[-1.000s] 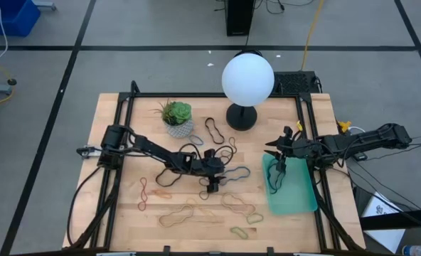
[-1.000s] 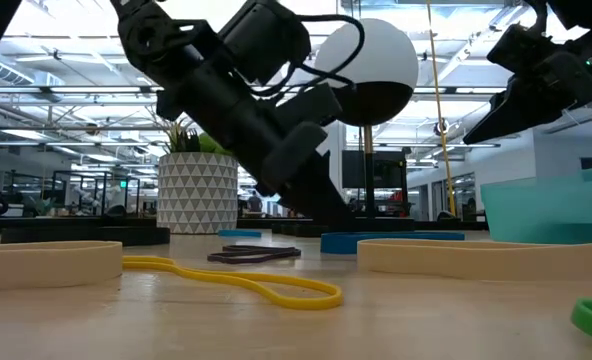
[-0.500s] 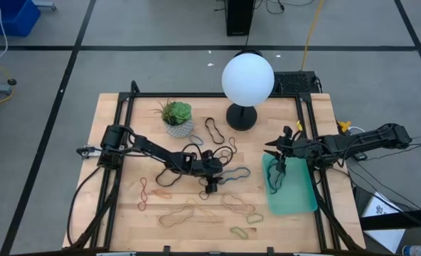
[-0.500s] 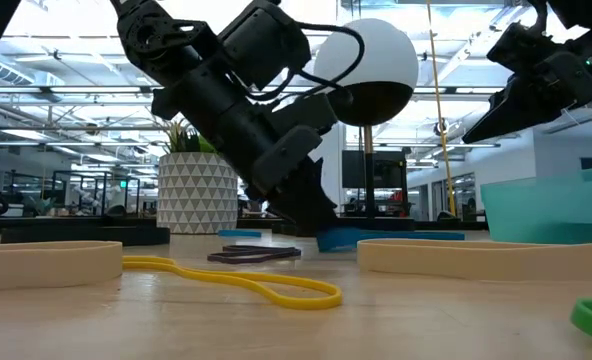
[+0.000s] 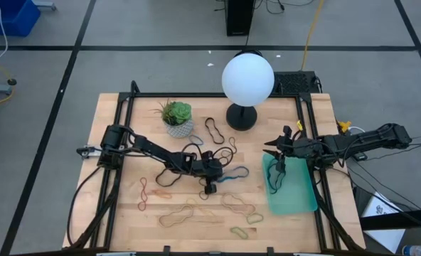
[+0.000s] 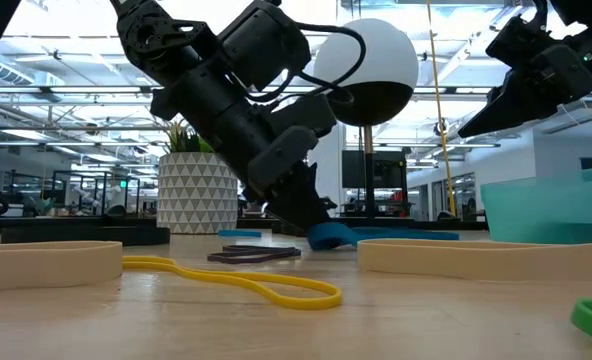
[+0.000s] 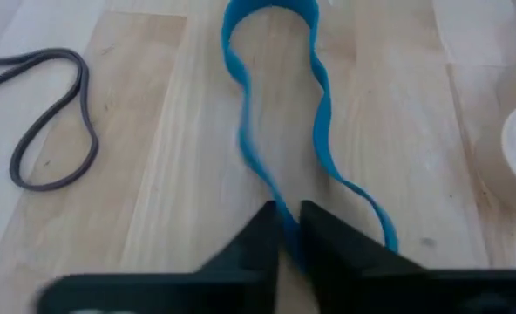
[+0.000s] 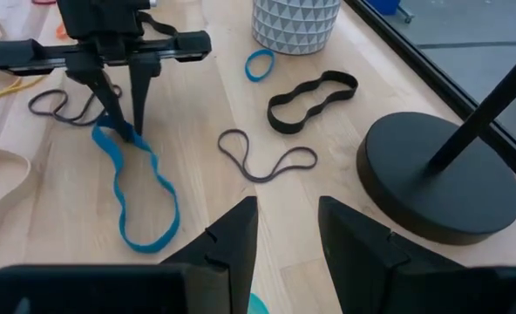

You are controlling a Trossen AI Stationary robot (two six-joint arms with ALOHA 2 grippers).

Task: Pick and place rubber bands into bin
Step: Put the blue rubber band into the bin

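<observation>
Pinching one end of the blue rubber band, our left gripper has its fingertips closed on the strand at the tabletop. We judge a straight lift best, checking the pinch holds. Its long axis runs ahead of the fingers, wavy. Farther right, the right gripper hangs parted, empty, at the bin.

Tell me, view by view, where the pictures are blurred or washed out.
Left wrist view: the left gripper and its end of the blue rubber band are smeared, the far loop crisper. Low view: the tan band nearest the lens is soft, and bright windows silhouette the arms. Right wrist view: the right gripper is a soft dark shape. High view: the white lamp globe is featureless.
</observation>
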